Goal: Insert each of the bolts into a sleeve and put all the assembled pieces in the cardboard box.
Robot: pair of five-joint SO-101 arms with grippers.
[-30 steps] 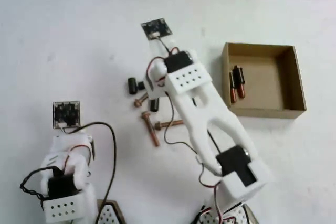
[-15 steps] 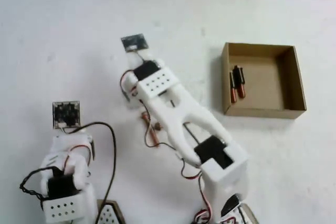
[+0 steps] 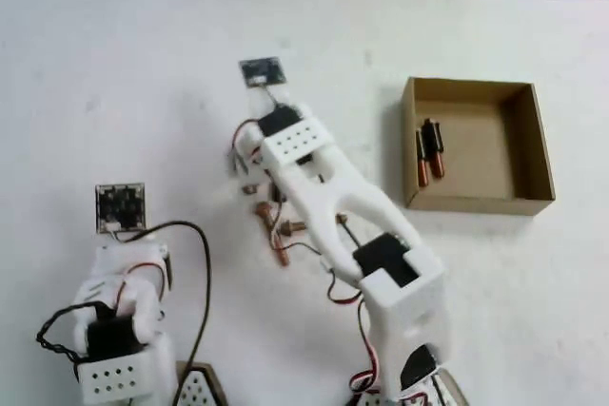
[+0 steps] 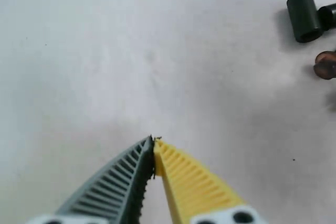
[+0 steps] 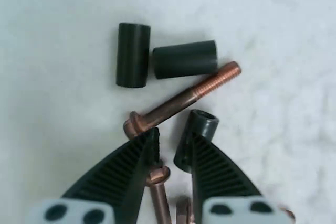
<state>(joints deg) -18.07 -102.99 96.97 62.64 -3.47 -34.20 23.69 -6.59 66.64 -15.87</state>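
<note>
High view: the cardboard box (image 3: 476,204) stands at 3 o'clock on the white table (image 3: 114,64), and two assembled pieces (image 3: 428,154) lie side by side inside it near its 9 o'clock wall. The right arm (image 3: 333,197) stretches from 6 o'clock toward the table's centre, above the loose bolts (image 3: 276,235), which lie at 9 o'clock from the box and well apart from it. The left arm (image 3: 114,330) sits folded at 7 o'clock.

Right wrist view: we see the right gripper (image 5: 167,141) with its jaws narrowly parted and clamping nothing. The head of a long bolt (image 5: 157,176) lies on the table in the gap. Just beyond the tips lies another long bolt (image 5: 181,98), and beyond it two black sleeves (image 5: 133,54) lie on their sides, nearly touching at a right angle. A third sleeve (image 5: 202,123), tilted with its bore showing, rests at the tip of one finger, on its inner side.

Left wrist view: we see the left gripper (image 4: 153,142) with its jaws pressed together and empty over bare table. A far sleeve (image 4: 303,10) and a bolt head (image 4: 325,64) lie well apart from it.
</note>
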